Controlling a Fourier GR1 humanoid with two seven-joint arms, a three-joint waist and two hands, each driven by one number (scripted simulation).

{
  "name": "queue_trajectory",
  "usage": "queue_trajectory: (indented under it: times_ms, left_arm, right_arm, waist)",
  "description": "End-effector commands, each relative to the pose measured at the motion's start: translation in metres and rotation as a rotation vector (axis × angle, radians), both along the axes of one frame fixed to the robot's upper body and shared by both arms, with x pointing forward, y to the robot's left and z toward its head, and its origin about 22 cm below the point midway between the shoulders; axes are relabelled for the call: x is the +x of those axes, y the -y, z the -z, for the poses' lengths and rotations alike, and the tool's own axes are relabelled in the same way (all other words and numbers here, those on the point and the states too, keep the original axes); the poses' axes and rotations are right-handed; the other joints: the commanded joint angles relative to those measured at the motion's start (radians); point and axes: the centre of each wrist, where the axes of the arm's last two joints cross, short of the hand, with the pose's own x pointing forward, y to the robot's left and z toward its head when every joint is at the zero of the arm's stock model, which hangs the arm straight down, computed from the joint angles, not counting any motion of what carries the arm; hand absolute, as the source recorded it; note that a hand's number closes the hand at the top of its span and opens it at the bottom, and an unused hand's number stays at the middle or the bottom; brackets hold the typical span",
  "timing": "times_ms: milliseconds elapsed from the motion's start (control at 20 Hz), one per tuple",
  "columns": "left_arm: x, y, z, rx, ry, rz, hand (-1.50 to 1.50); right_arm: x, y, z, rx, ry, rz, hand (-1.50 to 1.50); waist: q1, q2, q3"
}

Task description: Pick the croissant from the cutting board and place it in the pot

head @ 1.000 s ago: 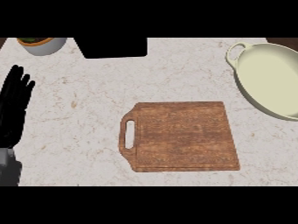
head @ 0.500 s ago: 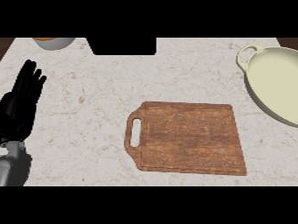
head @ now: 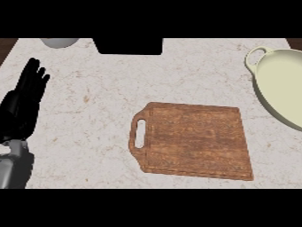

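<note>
Looking from: the head view, steeply down on a pale speckled counter (head: 94,102) (the only view there is).
Left hand: the left hand (head: 19,113) rests at the view's left edge above its grey forearm (head: 6,170). Its black fingers (head: 35,77) are straight and close together, pointing toward the counter's far edge. It has hold of nothing and touches none of the kitchen things.
Cutting board: the cutting board (head: 199,139) lies flat a little right of the view's middle. It is brown wood and slightly skewed, with its handle slot (head: 139,134) on the side facing the left hand, well apart from that hand.
Croissant: the croissant cannot be made out on the board's top or elsewhere here, so where it is cannot be told.
Pot: the pot (head: 290,88), cream-coloured and shallow, stands at the right edge and is partly cut off by it. It has a loop handle (head: 257,55) at its far left end. It is near the board's far right corner but apart from it.
Far edge: a black block (head: 128,45) sits at the top middle, with a grey rounded vessel (head: 60,42) just left of it. Both are cut off by the view's top.
</note>
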Motion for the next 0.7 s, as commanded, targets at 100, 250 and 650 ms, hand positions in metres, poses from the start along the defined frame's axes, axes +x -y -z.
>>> queue_trajectory:
  times_ms: [100,250,650]
  left_arm:
    - [0.008,0.011,-0.013,0.007,0.019,0.014,0.00]
    - [0.014,0.017,-0.001,-0.016,0.006,0.034,0.00]
    - [0.003,0.012,0.004,0.002,0.013,0.043,0.00]
  right_arm:
    - [0.017,-0.001,0.029,-0.264,0.112,0.158,1.50]
    - [0.056,-0.013,0.030,-0.263,0.111,0.178,1.50]
    - [0.073,-0.021,0.081,-0.227,-0.110,0.171,1.50]
  waist:
    - [0.010,0.004,0.001]
    - [0.024,0.009,0.001]
    - [0.039,0.010,0.002]
